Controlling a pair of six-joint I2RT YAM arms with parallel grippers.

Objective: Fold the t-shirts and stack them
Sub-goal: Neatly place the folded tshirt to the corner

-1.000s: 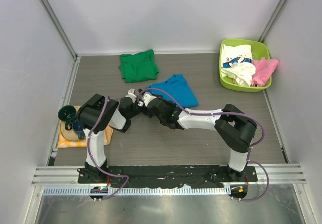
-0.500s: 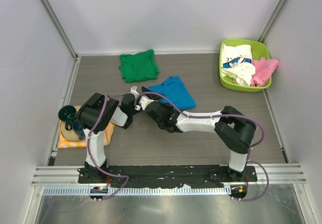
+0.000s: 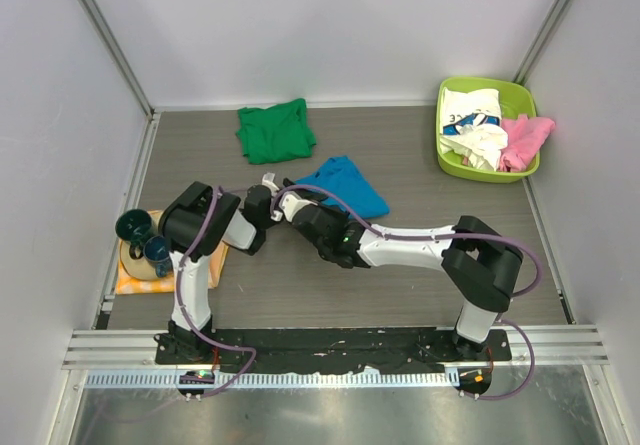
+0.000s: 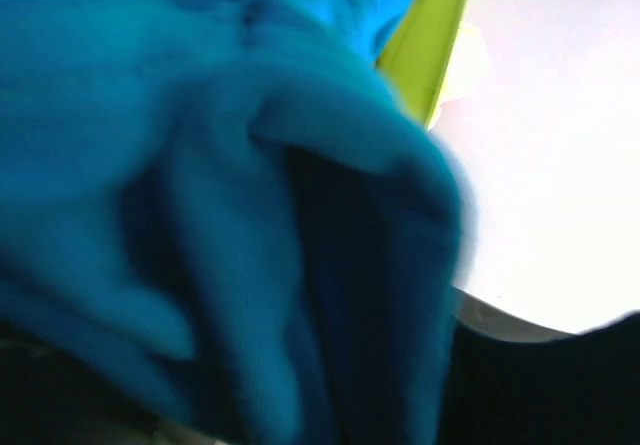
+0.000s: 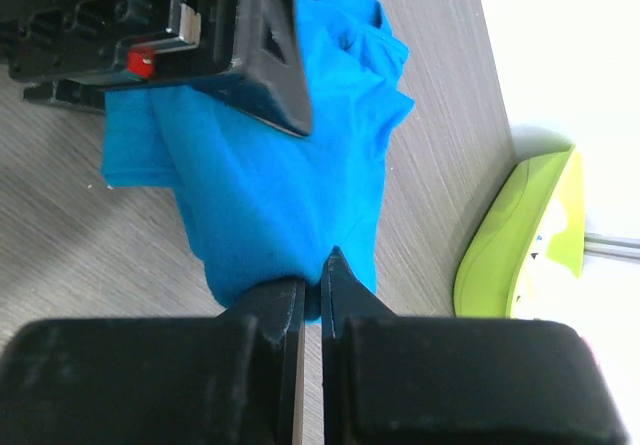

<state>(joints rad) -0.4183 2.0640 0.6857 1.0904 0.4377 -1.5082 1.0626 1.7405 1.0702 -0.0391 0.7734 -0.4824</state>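
The blue t-shirt (image 3: 348,183) lies bunched at mid table. My right gripper (image 3: 292,199) is at its near left edge; in the right wrist view the right gripper (image 5: 322,283) is shut on a fold of the blue t-shirt (image 5: 280,195). My left gripper (image 3: 266,185) is right beside it, its black body (image 5: 200,25) over the shirt's corner. The left wrist view is filled with blurred blue t-shirt (image 4: 200,165) hanging close, which hides the fingers. The green t-shirt (image 3: 275,131) lies folded at the back. White printed (image 3: 472,117) and pink (image 3: 524,137) shirts lie in the basin.
A lime green basin (image 3: 441,130) stands at the back right, also in the right wrist view (image 5: 510,235). A small orange-yellow checked cloth (image 3: 130,279) with teal cups (image 3: 134,227) lies at the left edge. Both forearms cross the middle of the table.
Both grippers have hardly moved. The blue shirt is bunched shorter than before.
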